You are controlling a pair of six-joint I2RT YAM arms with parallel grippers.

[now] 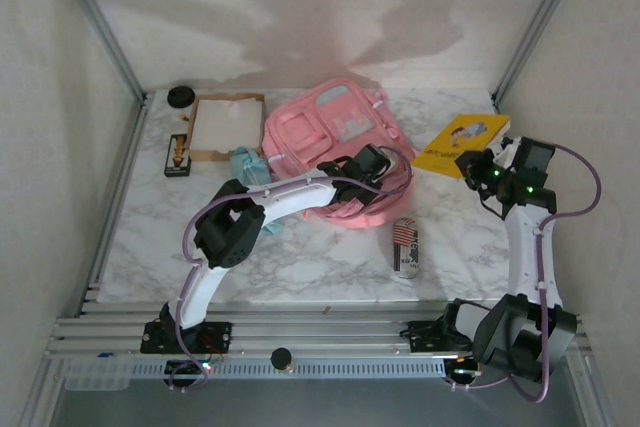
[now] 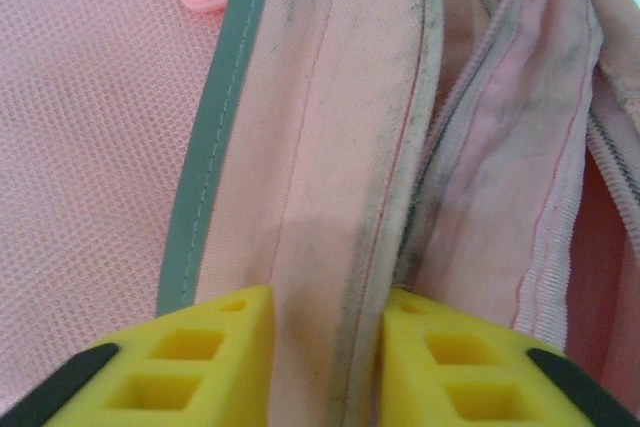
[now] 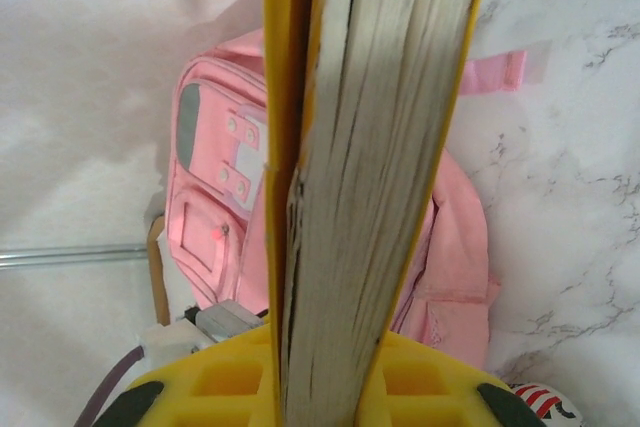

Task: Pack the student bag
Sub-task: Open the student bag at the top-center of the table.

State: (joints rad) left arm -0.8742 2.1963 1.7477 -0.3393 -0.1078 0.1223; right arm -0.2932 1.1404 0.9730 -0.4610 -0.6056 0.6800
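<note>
We see the bag [image 1: 320, 132] lying at the far middle of the table [image 1: 300, 257], left gripper [image 2: 328, 312] clenched on a fold of its pink fabric; right gripper [image 3: 325, 372] grasping a yellow book [image 3: 370, 147], right of the bag; a can [image 1: 405, 247] nearer

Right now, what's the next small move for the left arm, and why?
Probably lift the left gripper a little: it pinches a fabric fold of the student bag, and the right gripper holds the yellow book, which needs an open mouth.
</note>
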